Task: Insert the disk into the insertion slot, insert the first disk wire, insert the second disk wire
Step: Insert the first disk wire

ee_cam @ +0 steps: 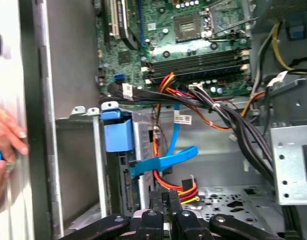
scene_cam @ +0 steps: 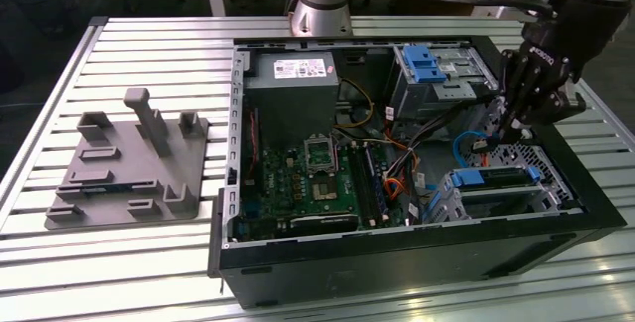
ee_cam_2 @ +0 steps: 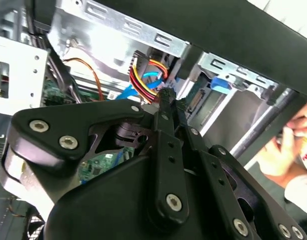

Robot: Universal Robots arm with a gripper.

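Note:
The disk [scene_cam: 493,176], silver in a blue carrier [ee_cam: 116,134], lies inside the insertion slot [scene_cam: 459,204], a perforated metal cage at the case's front corner on the exterior view's right. My gripper [scene_cam: 517,127] hangs just behind the cage. Its fingers [ee_cam_2: 166,107] stand close together, shut on the dark plug of a red, yellow and black wire bundle [ee_cam: 186,188], the second disk wire. This plug is close to the disk's rear edge. The first disk wire [ee_cam: 166,159], a flat blue cable [ee_cam_2: 139,86], is plugged in beside it, and its curve [scene_cam: 465,143] shows above the cage.
A taller metal bay with a blue latch [scene_cam: 429,65] stands behind the cage. The power supply [scene_cam: 293,76] and motherboard [scene_cam: 309,181] fill the case's other half. Black cable bundles [ee_cam: 228,117] cross nearby. A person's hand [ee_cam: 6,142] rests outside the case wall. A grey fixture [scene_cam: 129,160] sits on the table.

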